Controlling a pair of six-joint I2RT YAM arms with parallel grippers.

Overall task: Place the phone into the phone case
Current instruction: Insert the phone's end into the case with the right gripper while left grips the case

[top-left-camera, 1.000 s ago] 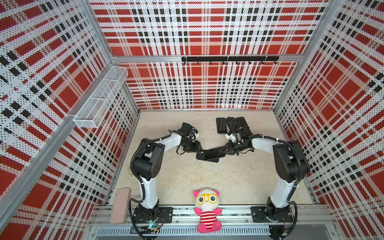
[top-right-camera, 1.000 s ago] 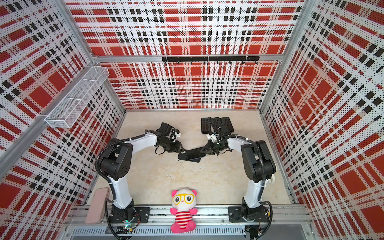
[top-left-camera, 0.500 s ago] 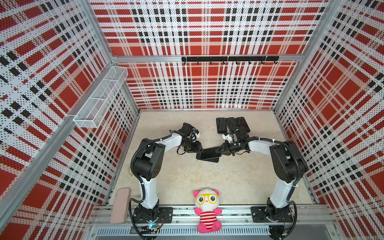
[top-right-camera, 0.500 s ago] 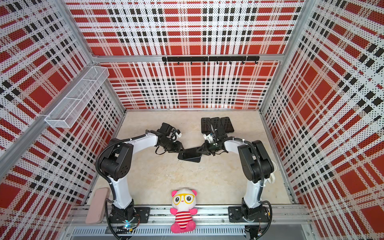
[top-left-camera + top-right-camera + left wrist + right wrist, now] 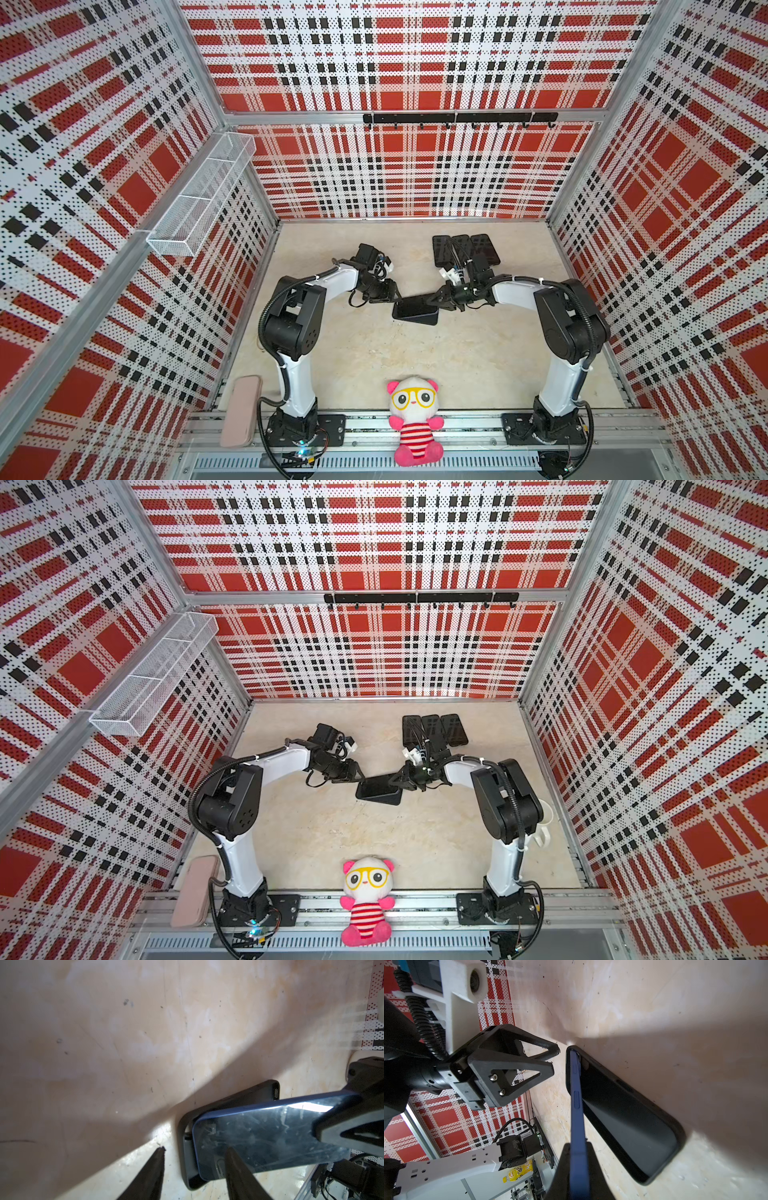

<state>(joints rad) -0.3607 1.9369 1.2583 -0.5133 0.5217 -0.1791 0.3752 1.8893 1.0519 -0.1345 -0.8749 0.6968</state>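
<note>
The left gripper [image 5: 395, 297] is seen with its fingers spread and nothing held between them; the tips are set just beside one end of the phone case [image 5: 629, 1118]. The black case is laid flat on the table [image 5: 374, 365], open side up. The blue phone [image 5: 576, 1093] is tilted over it: one end is lowered against the case's end nearest the left gripper, and the other is raised clear. That raised end is clamped by the right gripper [image 5: 577, 1145], whose fingers are closed on the phone's two faces.
</note>
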